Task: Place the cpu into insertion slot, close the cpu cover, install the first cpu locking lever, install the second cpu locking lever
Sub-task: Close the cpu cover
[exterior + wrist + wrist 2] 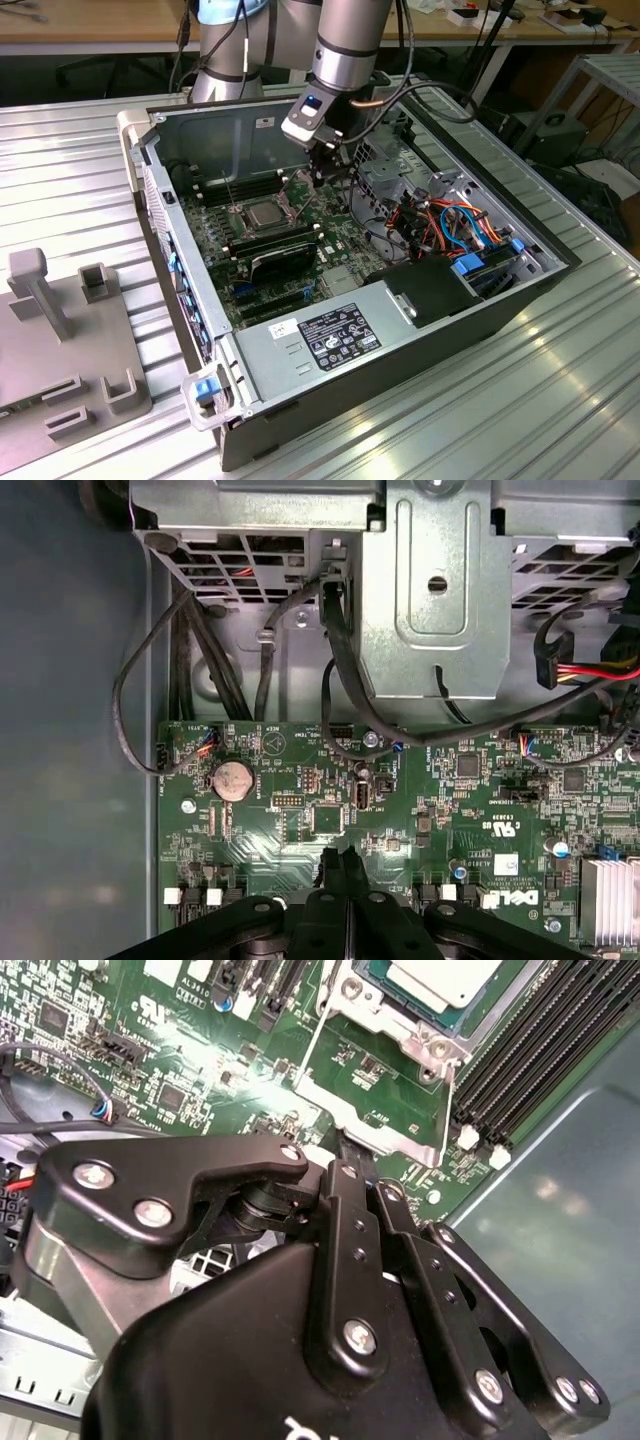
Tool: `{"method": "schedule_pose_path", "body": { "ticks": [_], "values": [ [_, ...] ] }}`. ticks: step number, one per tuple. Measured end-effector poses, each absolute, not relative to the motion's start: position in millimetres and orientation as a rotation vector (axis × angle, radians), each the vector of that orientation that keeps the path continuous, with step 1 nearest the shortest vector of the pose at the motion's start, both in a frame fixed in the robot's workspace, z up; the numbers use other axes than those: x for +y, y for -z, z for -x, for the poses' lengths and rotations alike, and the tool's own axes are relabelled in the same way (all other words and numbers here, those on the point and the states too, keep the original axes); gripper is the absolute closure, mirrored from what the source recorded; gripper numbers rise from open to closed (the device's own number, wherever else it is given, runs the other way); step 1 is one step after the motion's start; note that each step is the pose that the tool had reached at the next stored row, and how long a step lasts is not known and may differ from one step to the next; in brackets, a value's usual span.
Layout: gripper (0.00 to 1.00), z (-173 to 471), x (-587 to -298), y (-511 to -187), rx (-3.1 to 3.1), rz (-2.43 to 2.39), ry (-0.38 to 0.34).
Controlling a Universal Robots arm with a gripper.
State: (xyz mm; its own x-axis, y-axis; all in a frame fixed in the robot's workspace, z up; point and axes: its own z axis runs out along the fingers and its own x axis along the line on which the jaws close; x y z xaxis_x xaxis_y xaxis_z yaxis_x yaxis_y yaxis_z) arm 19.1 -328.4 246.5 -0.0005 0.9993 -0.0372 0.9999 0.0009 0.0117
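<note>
Sitting at the raised cpu cover [375,1125] edge, fingers [331,872] pinched together, empty; a slip could drop the cover onto the cpu [440,978].

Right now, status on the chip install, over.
Shut gripper, empty, low over the board. Seated chip, cover looks open. Loose cables off to the side.

Ribbed metal tabletop [520,400], wood desk [90,25] at back, glare on ribs
</note>
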Motion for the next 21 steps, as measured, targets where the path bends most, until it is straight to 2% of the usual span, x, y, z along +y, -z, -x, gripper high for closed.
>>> {"method": "schedule_pose_path", "body": {
  "ticks": [21],
  "values": [
    [0.89, 0.5, -327.8, -245.3, 2.198, -2.196, 0.028]
  ]
}}
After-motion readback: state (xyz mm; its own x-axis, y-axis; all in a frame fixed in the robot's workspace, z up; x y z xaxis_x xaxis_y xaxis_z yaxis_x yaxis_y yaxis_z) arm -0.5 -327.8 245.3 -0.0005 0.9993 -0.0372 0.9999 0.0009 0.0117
